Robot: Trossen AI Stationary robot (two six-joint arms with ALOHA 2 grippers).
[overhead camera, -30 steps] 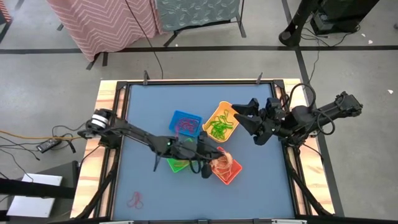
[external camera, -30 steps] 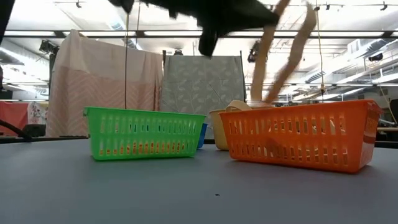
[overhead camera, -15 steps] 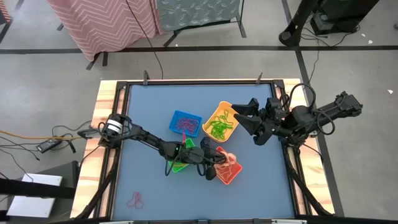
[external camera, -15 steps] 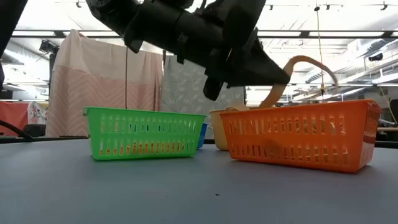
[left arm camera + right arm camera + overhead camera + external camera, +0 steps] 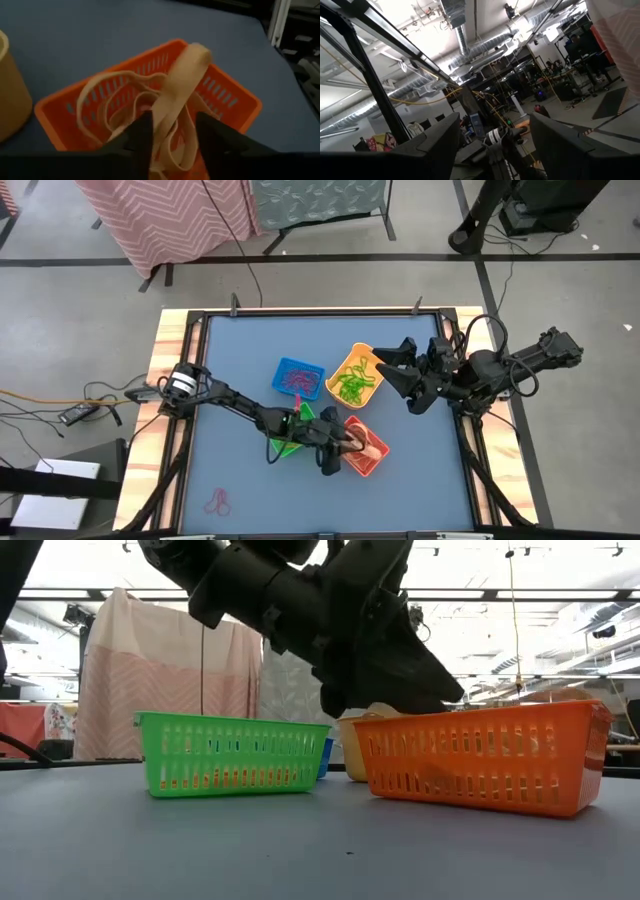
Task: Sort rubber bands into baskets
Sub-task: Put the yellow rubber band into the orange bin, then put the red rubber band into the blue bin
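Your left gripper (image 5: pixel 170 137) hangs over the slotted orange basket (image 5: pixel 227 95), fingers apart around a wide, flat tan rubber band (image 5: pixel 182 80) lying among looped ones inside. Green bands (image 5: pixel 352 385) fill the yellow basket (image 5: pixel 372 365) toward the table's far edge.

Count on the table (image 5: pixel 230 370)
Four baskets: blue (image 5: pixel 298 378), yellow (image 5: pixel 356 373), green (image 5: pixel 290 442), orange (image 5: pixel 366 448); two arms; one red band cluster (image 5: pixel 217 501) by the table's near edge.

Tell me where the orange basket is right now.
In the high view the orange basket sits right of the green basket, below the yellow basket, with the left gripper over it.
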